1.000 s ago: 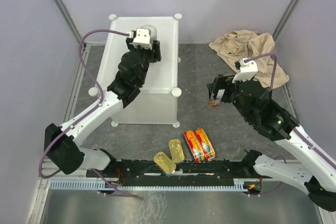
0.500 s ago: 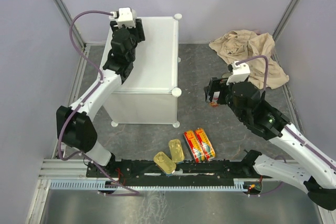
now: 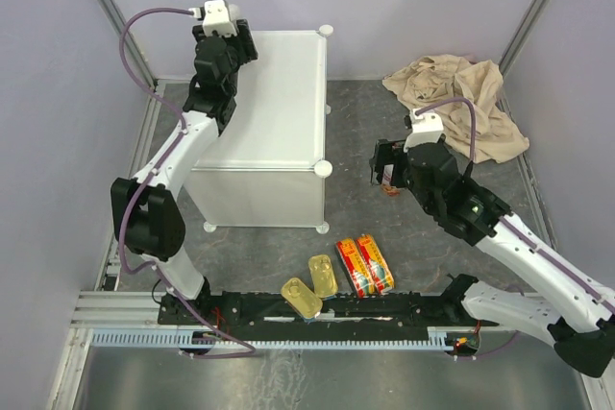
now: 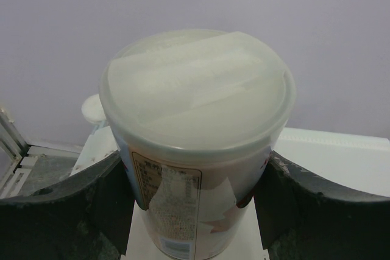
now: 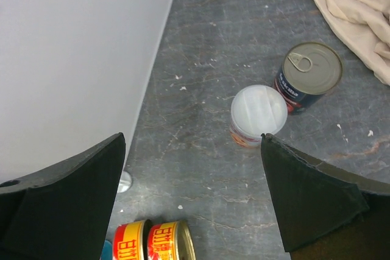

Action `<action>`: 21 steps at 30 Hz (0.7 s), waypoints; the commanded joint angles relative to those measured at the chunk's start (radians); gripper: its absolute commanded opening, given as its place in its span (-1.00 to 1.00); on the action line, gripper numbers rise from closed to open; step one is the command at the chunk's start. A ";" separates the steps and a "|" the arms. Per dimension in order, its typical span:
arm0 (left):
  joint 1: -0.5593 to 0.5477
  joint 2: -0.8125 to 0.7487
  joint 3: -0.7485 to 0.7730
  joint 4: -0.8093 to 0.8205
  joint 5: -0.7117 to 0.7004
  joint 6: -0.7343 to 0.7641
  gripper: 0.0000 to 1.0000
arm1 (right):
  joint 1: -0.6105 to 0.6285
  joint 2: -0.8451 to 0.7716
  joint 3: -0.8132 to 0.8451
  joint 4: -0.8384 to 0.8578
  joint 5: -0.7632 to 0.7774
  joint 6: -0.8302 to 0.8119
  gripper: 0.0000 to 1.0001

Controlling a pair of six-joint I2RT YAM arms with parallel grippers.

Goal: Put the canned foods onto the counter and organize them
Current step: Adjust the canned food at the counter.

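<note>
At the eleven o'clock corner of the white counter (image 3: 279, 103), the left claw (image 4: 198, 211) grips a white-and-red can (image 4: 195, 101) by its sides, upright, with the plastic lid facing the wrist camera and a corner knob (image 4: 94, 109) just beside it at nine o'clock. Whether the can's base touches the counter top cannot be told from either view. The step in hand appears to be the setting down of the first can, since the overhead view shows nothing else on top of the counter. The next move likely calls for lowering the can until it stands firm, opening the fingers and drawing the level claw straight back so the tall can is not tipped. At three o'clock from the counter, the right claw (image 5: 192, 193) hangs over the floor (image 5: 201, 41) with its fingers spread wide and nothing between them. Below it stand a second white-lidded can (image 5: 258, 114) and, touching or nearly touching it at two o'clock, a dark can (image 5: 309, 76) close to the beige cloth (image 5: 347, 10). Two red-and-yellow tins (image 3: 364, 264) and two gold tins (image 3: 312, 285) lie near the arm bases at six o'clock, well apart from the counter, so most of the job looks undone.
</note>
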 commanded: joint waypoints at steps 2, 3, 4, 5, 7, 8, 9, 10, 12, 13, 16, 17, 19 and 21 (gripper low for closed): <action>0.039 0.010 0.083 0.102 0.031 -0.029 0.19 | -0.094 0.037 -0.026 0.055 -0.061 0.041 0.98; 0.042 0.013 0.087 0.103 0.034 -0.020 0.19 | -0.117 0.043 -0.037 0.069 -0.087 0.051 0.98; 0.044 0.018 0.089 0.103 0.037 -0.013 0.19 | -0.135 0.048 -0.047 0.076 -0.098 0.056 0.98; 0.047 0.020 0.090 0.103 0.039 -0.008 0.20 | -0.150 0.054 -0.055 0.082 -0.106 0.062 0.98; 0.058 0.026 0.095 0.104 0.053 -0.007 0.20 | -0.171 0.072 -0.066 0.086 -0.115 0.067 0.98; 0.063 0.029 0.096 0.104 0.062 -0.009 0.20 | -0.178 0.080 -0.069 0.085 -0.114 0.070 0.98; 0.067 0.033 0.098 0.104 0.070 -0.009 0.20 | -0.184 0.087 -0.072 0.082 -0.111 0.074 0.98; 0.073 0.037 0.101 0.104 0.078 -0.009 0.20 | -0.189 0.095 -0.074 0.079 -0.109 0.077 0.98; 0.080 0.047 0.108 0.104 0.103 -0.013 0.21 | -0.195 0.109 -0.077 0.072 -0.097 0.080 0.98; 0.086 0.050 0.109 0.103 0.114 -0.016 0.21 | -0.199 0.113 -0.082 0.067 -0.089 0.082 0.98; 0.096 0.059 0.109 0.105 0.144 -0.021 0.22 | -0.209 0.124 -0.101 0.066 -0.075 0.088 0.98; 0.100 0.062 0.109 0.105 0.151 -0.021 0.22 | -0.212 0.128 -0.106 0.065 -0.072 0.090 0.98; 0.106 0.067 0.109 0.105 0.168 -0.022 0.23 | -0.218 0.140 -0.119 0.066 -0.066 0.094 0.98; 0.108 0.071 0.109 0.105 0.186 -0.023 0.24 | -0.224 0.145 -0.133 0.071 -0.063 0.099 0.98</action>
